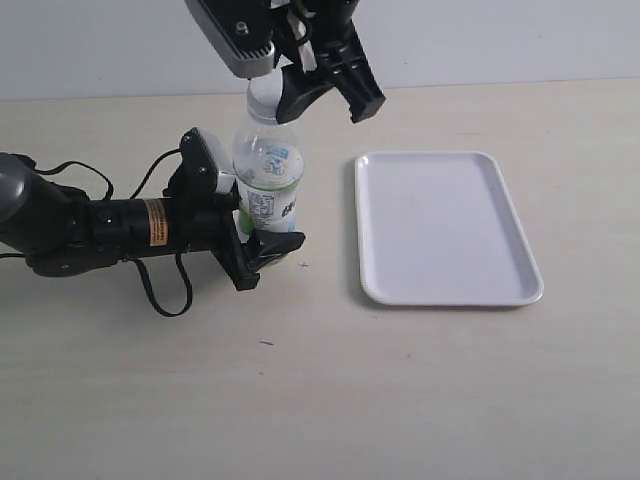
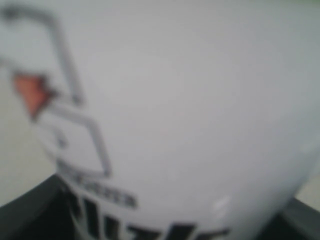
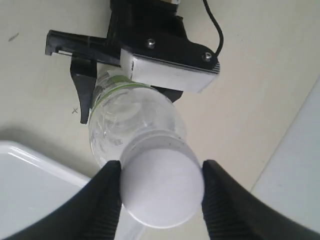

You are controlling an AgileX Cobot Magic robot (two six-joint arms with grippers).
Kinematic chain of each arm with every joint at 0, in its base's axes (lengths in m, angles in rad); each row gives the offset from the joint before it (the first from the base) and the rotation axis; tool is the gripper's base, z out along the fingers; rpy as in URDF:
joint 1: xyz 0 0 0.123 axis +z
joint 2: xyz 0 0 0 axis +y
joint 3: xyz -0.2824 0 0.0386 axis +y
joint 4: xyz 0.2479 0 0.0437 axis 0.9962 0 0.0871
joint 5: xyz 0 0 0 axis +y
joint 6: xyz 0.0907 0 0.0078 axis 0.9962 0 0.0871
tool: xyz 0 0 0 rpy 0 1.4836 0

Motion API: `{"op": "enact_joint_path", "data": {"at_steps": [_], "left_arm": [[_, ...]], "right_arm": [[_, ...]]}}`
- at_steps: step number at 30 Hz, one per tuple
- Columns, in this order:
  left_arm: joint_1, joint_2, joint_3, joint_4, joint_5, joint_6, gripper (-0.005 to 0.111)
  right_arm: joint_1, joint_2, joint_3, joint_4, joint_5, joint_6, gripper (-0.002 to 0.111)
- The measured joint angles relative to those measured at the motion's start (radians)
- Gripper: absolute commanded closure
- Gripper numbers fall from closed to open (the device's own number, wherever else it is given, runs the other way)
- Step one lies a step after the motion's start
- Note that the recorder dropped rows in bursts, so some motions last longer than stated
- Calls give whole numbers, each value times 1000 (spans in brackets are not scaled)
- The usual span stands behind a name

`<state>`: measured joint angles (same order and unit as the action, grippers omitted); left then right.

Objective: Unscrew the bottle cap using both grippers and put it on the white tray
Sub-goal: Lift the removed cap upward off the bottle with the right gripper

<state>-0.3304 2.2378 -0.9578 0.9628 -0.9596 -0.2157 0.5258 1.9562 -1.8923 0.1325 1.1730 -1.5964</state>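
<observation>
The bottle (image 1: 268,170) stands upright on the table, left of the white tray (image 1: 445,228). My left gripper (image 1: 270,228) comes in from the left and is shut on the bottle's lower body. In the left wrist view the blurred label of the bottle (image 2: 190,100) fills the frame. The bottle cap (image 1: 263,96) sits on the neck. My right gripper (image 1: 300,98) reaches down from above. In the right wrist view its fingers (image 3: 107,200) press both sides of the bottle cap (image 3: 161,187), so the right gripper (image 3: 161,172) is shut on it.
The left arm's body and black cables (image 1: 150,285) lie on the table at the left. A corner of the white tray (image 3: 30,195) shows beside the bottle in the right wrist view. Bare beige tabletop (image 1: 320,400) lies in front.
</observation>
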Motion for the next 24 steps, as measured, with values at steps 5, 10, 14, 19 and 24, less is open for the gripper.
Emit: {"op": "enact_joint_path", "data": {"at_steps": [5,10,14,19,24], "left_arm": [[0,0,0,0,0,0,107],[0,0,0,-2,0,-2,107],[0,0,0,-2,0,-2,107],[0,0,0,0,0,-2,107],[0,0,0,0,-2,-2,107]], "right_arm": [[0,0,0,0,-2,-194,108],[0,0,0,-5,2,-393,108],[0,0,0,-7,4,-479,108],[0,-36,0,-13,8,-497,108],[0,-159,0,70,38,-259,108]]}}
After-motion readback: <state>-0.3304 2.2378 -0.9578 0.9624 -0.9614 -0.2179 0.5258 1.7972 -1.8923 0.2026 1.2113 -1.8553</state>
